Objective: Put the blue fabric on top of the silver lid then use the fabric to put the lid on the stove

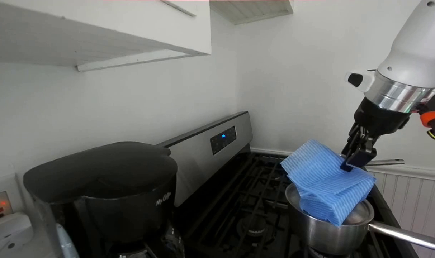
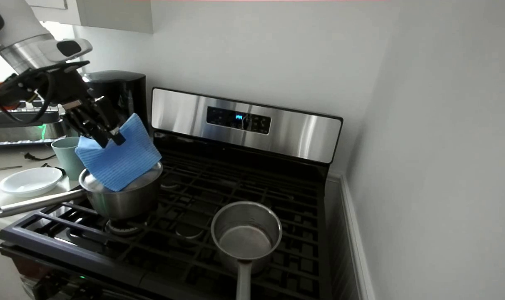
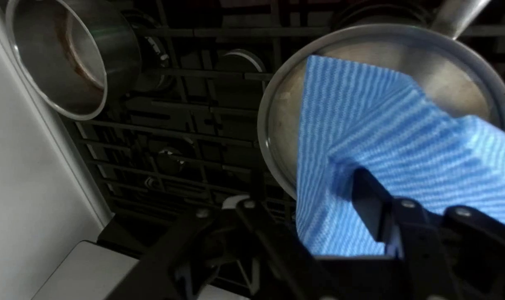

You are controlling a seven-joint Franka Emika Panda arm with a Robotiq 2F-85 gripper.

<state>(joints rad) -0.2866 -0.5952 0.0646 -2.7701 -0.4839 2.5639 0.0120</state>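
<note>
The blue fabric [image 1: 325, 179] lies crumpled over the silver lid [image 1: 359, 214], with one part standing up; it also shows in an exterior view [image 2: 123, 160] and the wrist view [image 3: 410, 137]. The lid [image 3: 456, 79] sits on a steel pot [image 1: 328, 234] with a long handle; its knob is hidden under the fabric. The pot stands on the stove [image 2: 190, 212]. My gripper [image 3: 308, 183] is open at the fabric, its fingers wide apart. One fingertip is against the fabric; the other is over dark grates. The gripper shows in both exterior views [image 1: 349, 161] [image 2: 111, 141].
A smaller open steel pot [image 2: 246, 241] stands on the stove near the side wall. A black coffee maker [image 1: 102, 175] stands beside the stove. A white bowl [image 2: 31, 181] and a green cup [image 2: 69, 156] are on the counter. A cabinet [image 1: 131, 28] hangs above.
</note>
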